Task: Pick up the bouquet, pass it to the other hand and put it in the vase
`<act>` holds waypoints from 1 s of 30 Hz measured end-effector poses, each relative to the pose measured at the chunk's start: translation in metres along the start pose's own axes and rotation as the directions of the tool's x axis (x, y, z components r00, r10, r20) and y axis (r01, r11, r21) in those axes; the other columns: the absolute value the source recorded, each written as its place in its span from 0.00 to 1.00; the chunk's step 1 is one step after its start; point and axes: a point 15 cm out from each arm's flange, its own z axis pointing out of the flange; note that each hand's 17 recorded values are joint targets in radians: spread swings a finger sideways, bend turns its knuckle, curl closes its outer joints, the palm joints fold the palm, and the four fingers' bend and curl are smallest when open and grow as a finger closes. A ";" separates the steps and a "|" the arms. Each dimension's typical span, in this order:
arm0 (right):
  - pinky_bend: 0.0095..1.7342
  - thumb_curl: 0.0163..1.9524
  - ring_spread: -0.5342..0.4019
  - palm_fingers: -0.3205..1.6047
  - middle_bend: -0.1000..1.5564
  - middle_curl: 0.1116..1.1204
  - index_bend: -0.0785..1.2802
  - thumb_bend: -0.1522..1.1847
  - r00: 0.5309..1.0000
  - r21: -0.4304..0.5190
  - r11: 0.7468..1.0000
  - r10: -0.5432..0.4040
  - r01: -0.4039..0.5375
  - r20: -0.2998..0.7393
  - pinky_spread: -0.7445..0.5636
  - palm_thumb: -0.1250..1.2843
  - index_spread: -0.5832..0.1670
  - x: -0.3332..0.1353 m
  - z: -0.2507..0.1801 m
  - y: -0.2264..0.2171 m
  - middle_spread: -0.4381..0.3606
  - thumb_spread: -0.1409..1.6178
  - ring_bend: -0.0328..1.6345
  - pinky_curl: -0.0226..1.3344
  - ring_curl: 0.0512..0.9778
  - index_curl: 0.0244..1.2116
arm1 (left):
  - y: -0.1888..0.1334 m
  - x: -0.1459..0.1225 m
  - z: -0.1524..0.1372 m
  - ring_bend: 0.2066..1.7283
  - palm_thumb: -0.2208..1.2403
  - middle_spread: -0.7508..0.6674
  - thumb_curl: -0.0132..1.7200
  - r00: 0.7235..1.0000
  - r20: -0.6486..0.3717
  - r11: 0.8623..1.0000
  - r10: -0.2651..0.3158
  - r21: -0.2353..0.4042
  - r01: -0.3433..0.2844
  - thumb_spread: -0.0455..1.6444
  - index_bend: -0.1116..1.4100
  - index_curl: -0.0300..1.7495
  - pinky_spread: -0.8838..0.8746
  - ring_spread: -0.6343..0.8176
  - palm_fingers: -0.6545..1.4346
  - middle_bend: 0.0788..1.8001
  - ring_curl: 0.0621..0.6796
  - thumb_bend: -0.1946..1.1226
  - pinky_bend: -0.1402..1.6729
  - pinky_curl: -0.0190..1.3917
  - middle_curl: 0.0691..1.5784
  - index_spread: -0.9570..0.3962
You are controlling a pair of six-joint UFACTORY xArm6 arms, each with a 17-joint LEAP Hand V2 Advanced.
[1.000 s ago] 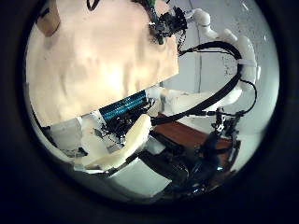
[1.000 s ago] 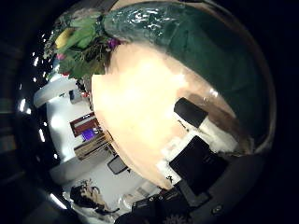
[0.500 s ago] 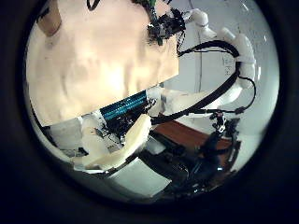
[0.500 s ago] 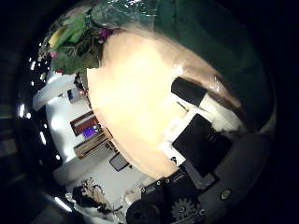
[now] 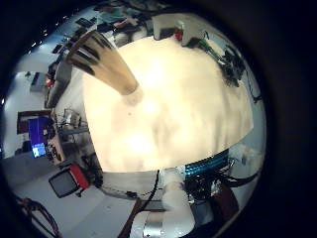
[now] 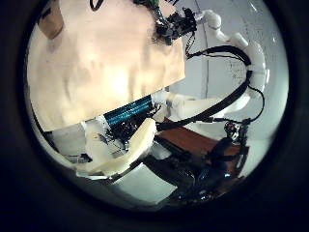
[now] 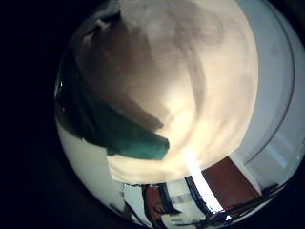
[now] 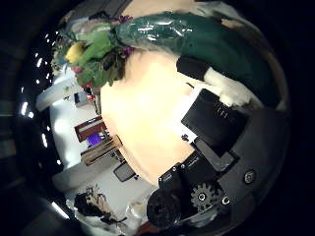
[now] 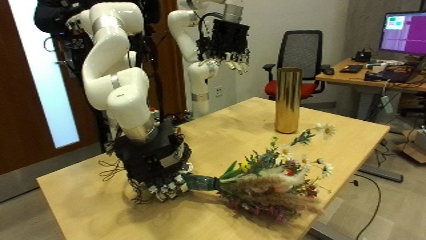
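Pale wooden table (image 9: 253,135), office chair (image 9: 306,55), desk (image 9: 366,78), perhaps a monitor (image 9: 404,32).

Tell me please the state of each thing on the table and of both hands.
Bouquet with green-wrapped stems: lying flat on the wooden table, stem end under the right hand.
Tall gold cylindrical vase: upright, empty.
Right hand: down on the stems; grip hidden.
Left hand: raised, holding nothing, fingers relaxed.

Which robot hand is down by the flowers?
The right hand, low on the wooden table, at the wrapped stem end of the mixed flower bouquet. The left hand hangs high up, far from it.
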 end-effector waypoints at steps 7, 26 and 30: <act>0.81 0.31 0.35 0.76 0.85 0.65 0.84 0.12 0.998 0.011 0.999 -0.047 0.046 0.042 0.38 0.90 0.41 -0.021 -0.061 0.018 0.34 0.58 0.87 0.48 0.59 0.72 | -0.002 0.000 -0.002 0.11 0.43 0.80 0.18 1.000 0.001 1.000 0.001 0.004 -0.001 0.60 0.19 0.21 0.81 0.83 0.34 0.07 0.26 0.13 0.18 0.21 0.17 0.89; 0.75 0.43 0.36 0.75 0.88 0.64 0.85 0.10 0.705 0.196 0.914 -0.401 0.356 0.585 0.40 0.96 0.45 -0.133 -0.224 0.132 0.39 0.39 0.88 0.57 0.63 0.75 | -0.018 -0.008 -0.025 0.11 0.41 0.77 0.18 0.997 -0.042 0.993 -0.068 0.091 0.071 0.61 0.19 0.22 0.79 0.82 0.37 0.08 0.26 0.13 0.17 0.19 0.18 0.88; 0.74 0.44 0.36 0.75 0.89 0.63 0.85 0.10 0.540 0.287 0.851 -0.506 0.440 0.672 0.40 0.95 0.46 -0.155 -0.255 0.157 0.39 0.36 0.87 0.58 0.64 0.76 | -0.023 -0.003 -0.034 0.11 0.41 0.76 0.18 0.991 -0.106 0.988 -0.080 0.123 0.093 0.62 0.20 0.22 0.79 0.81 0.39 0.08 0.26 0.13 0.17 0.19 0.18 0.87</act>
